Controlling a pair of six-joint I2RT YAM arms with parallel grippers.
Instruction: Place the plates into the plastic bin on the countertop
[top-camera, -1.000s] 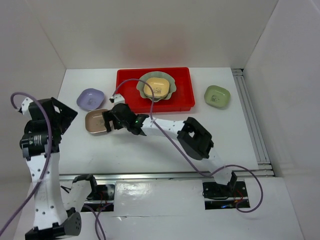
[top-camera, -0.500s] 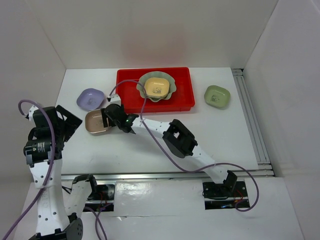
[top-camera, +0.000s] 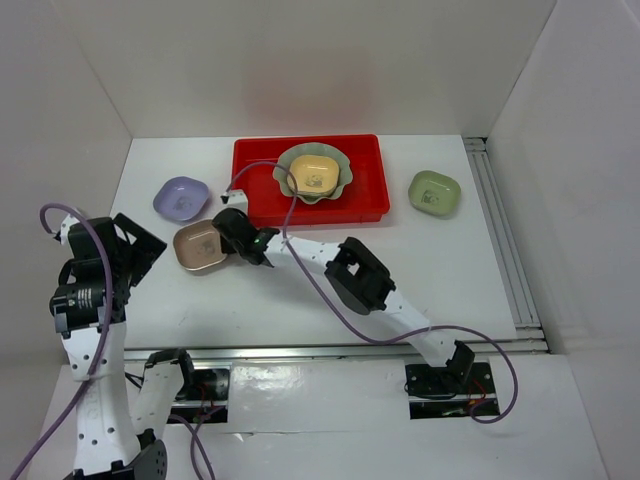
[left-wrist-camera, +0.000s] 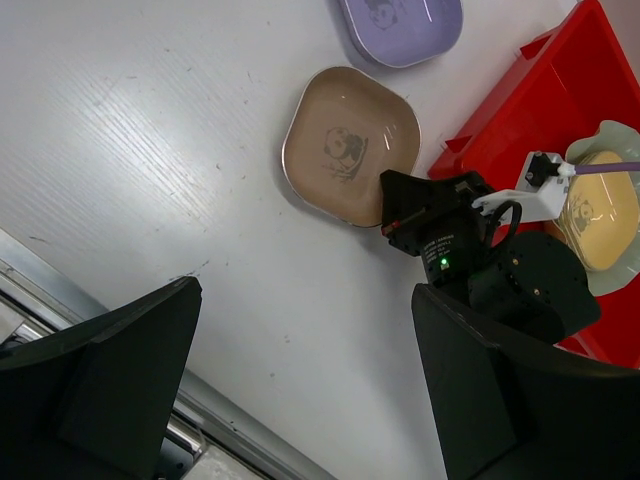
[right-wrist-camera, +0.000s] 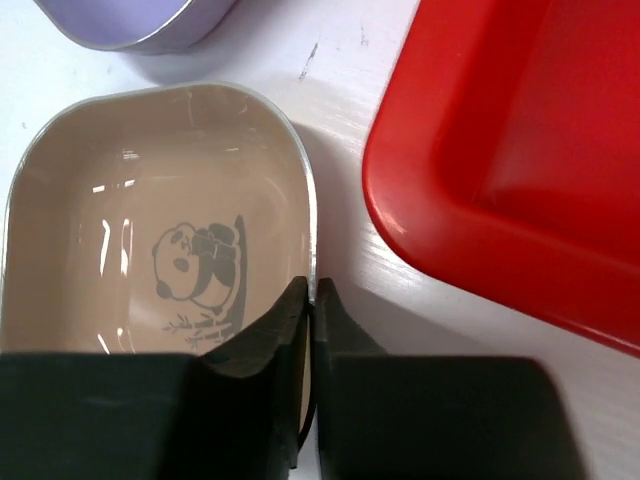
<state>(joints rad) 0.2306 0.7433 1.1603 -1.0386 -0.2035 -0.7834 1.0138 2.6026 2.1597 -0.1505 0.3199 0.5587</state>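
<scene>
— Grip on right end effector (right-wrist-camera: 312, 300)?
— Fingers pressed together on the rim of the tan-pink dish (right-wrist-camera: 150, 230), one finger inside the wall, one outside. In the top view it bites the dish's 3 o'clock edge.
— Lifted?
— Can't tell. Looks flat on the worktop (top-camera: 300, 290).
— Handling?
— My guess: light and stiff. Glossy glaze with highlights on it, so slippery between the pads. Could chip if dropped. Shallow wall, so the rim is the only place to take it. A one-sided pinch will likely let it droop or swivel, so carry it low and slow.
— Where's it sitting?
— At 9 o'clock on the worktop, just beside the near-left corner of the red bin (top-camera: 365, 195). The bin lies at 1 o'clock from the dish.
— Neighbours?
— Lavender dish (top-camera: 181, 197) near, at 11 o'clock from it, apart. Inside the bin is the scalloped pale green plate (top-camera: 345, 182) with a yellow dish (top-camera: 313, 175) on it. Free floor is at the bin's 3 and 9 o'clock ends. A small green dish (top-camera: 434, 192) sits outside the bin at its 3 o'clock, well apart.
— Left end effector (left-wrist-camera: 305, 300)?
— Fingers wide apart, holding nothing, at 8 o'clock from the tan-pink dish.
</scene>
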